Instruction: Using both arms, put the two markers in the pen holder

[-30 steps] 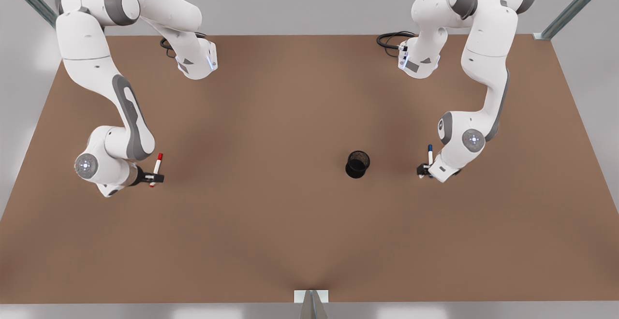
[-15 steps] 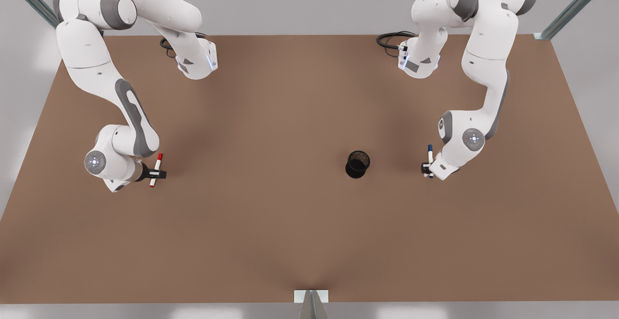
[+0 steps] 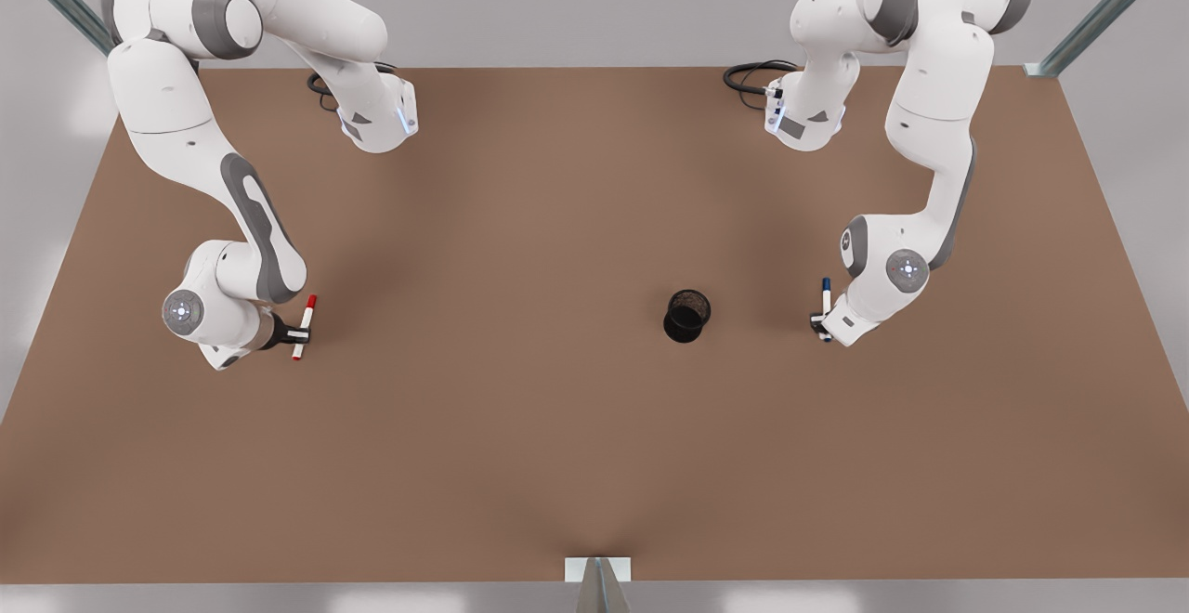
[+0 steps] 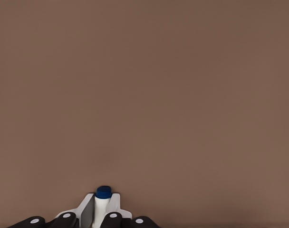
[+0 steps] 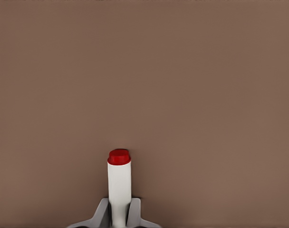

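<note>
The red-capped marker (image 3: 304, 325) is at the front view's left, with my right gripper (image 3: 299, 336) shut on its white barrel. In the right wrist view the red-capped marker (image 5: 119, 183) sticks out past the right gripper (image 5: 119, 214) over bare table. On the front view's right, my left gripper (image 3: 821, 321) is shut on the blue-capped marker (image 3: 826, 295). The left wrist view has the blue-capped marker (image 4: 102, 198) pinched in the left gripper (image 4: 102, 213). The black mesh pen holder (image 3: 687, 315) stands upright between the arms, nearer the left gripper.
The brown table (image 3: 520, 223) stretches wide around the holder. Both arm bases with black cables (image 3: 748, 79) sit at the far edge. A small metal bracket (image 3: 597, 571) sits at the near edge.
My right gripper's fingers have narrowed onto the red-capped marker and its wrist has shifted slightly toward the middle. My left gripper has tucked in a little on the blue-capped marker.
</note>
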Available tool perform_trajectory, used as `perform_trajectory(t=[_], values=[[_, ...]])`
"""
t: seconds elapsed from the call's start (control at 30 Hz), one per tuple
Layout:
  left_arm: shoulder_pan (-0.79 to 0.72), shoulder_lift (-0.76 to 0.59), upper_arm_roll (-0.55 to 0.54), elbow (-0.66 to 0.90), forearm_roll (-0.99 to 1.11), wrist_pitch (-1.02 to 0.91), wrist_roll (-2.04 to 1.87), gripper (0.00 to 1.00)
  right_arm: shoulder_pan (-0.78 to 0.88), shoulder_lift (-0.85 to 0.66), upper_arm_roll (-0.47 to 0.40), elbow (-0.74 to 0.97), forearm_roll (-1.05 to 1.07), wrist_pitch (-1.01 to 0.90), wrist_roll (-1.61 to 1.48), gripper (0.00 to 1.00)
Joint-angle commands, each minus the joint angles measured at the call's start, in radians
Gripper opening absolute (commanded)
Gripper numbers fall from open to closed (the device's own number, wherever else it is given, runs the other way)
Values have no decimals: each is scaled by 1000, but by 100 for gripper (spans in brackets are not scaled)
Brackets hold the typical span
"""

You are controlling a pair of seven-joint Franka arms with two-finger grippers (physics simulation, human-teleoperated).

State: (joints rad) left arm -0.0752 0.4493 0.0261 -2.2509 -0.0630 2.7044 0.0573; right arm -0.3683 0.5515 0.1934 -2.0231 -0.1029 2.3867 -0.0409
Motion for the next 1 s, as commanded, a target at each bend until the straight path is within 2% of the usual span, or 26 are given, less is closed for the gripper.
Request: perform_trajectory(t=[0.0,0.1,0.17,0.27,0.33,0.4,0.47,0.53,0.63,0.77,0.83,0.9,0.97], values=[[0,0,0,1,0,0,15,33,0,-1,0,1,-8,-1,-2,21],[2,0,0,1,0,0,15,23,2,-50,21,18,-8,-26,-2,21],[2,-7,0,7,0,-3,10,21,2,-90,55,121,-9,-158,-4,21],[12,-29,0,27,0,-43,10,21,8,-125,116,221,-9,-187,-1,21],[12,-58,0,129,0,-224,9,21,11,-123,150,287,-8,-199,-2,21],[12,-72,0,201,0,-337,6,21,11,-125,222,336,-5,-233,16,21],[9,-86,-2,323,-3,-523,-4,21,55,-122,228,432,-8,-314,55,21],[3,-89,-3,382,-3,-620,-20,21,49,-124,230,457,-8,-353,42,21],[0,-90,-15,553,-40,-850,-13,21,52,-122,232,468,-6,-365,45,21],[0,-112,-106,613,-158,-894,22,21,57,-120,265,497,-8,-360,52,21],[0,-127,-143,613,-325,-876,206,21,72,-120,268,508,-9,-356,53,21],[0,-123,-232,611,-445,-756,541,21,101,-122,268,526,-8,-357,56,21],[3,-121,-230,605,-629,-727,906,21,101,-123,296,535,-8,-357,58,21]])
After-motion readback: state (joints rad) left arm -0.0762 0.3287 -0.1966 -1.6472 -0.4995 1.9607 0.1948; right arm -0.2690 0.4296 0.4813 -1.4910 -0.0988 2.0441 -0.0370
